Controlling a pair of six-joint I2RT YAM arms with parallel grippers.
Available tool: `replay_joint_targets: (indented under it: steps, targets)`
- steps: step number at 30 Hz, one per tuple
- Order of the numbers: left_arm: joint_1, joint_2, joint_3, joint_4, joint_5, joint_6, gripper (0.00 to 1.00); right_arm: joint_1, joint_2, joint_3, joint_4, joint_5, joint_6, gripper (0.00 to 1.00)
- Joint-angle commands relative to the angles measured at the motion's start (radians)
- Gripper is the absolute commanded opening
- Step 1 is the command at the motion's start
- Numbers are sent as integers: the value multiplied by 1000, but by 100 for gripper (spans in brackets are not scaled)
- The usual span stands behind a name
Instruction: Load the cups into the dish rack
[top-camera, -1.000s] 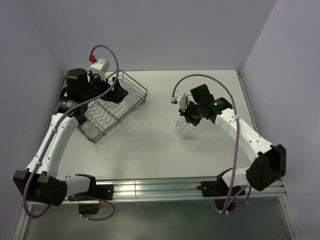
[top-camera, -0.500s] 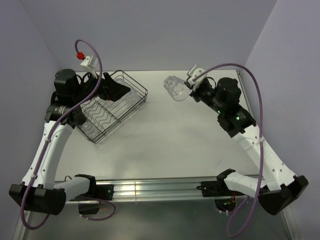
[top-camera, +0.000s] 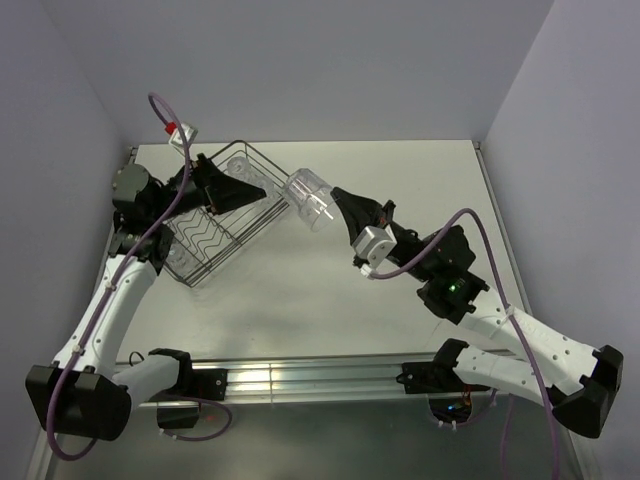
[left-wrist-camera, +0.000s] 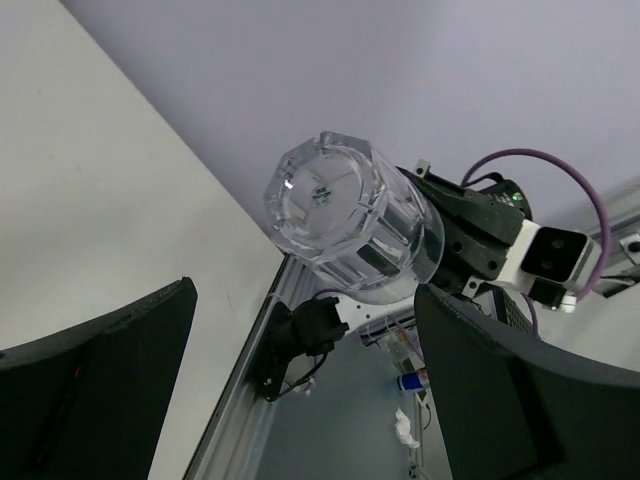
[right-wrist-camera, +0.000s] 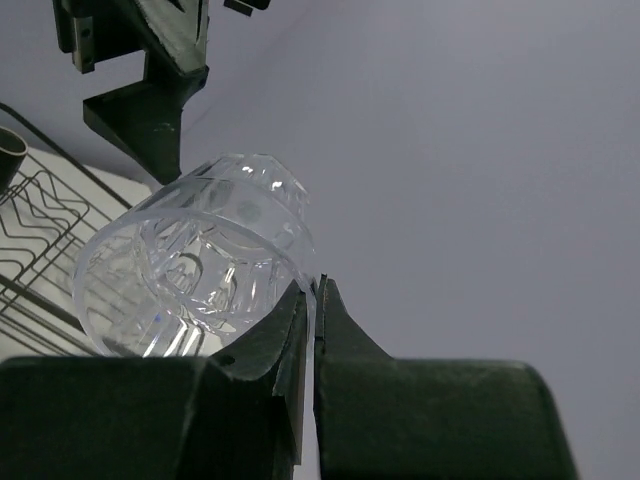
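My right gripper (top-camera: 336, 198) is shut on the rim of a clear ribbed glass tumbler (top-camera: 308, 199) and holds it tilted in the air just right of the black wire dish rack (top-camera: 205, 235). In the right wrist view the fingers (right-wrist-camera: 300, 310) pinch the tumbler's wall (right-wrist-camera: 190, 270). My left gripper (top-camera: 256, 191) is open and empty above the rack's right side, pointing at the tumbler. In the left wrist view the tumbler's base (left-wrist-camera: 335, 200) faces me between my wide-open fingers (left-wrist-camera: 110, 350). Clear tumblers (top-camera: 240, 163) lie in the rack. The brown mug is not clearly seen.
The rack stands at the far left of the white table (top-camera: 400, 190). The rack wires (right-wrist-camera: 40, 240) and my left gripper (right-wrist-camera: 140, 70) show in the right wrist view. Purple walls close in the back and sides. A metal rail (top-camera: 300, 378) runs along the near edge.
My right arm has swung the tumbler from the table's far middle leftward to the rack's right edge. My left gripper has risen higher above the rack and turned toward the tumbler.
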Motion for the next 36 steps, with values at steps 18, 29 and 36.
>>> replay_joint_targets:
  steps: [18,29,36]
  targets:
    - [-124,-54,-144,516,9,-324,99,156,-40,-54,226,60,-145,0]
    - [-156,-26,-158,626,-17,-414,99,215,-46,-73,226,77,-156,0]
    - [-159,-23,-167,680,-17,-443,99,246,-40,-76,212,103,-154,0]
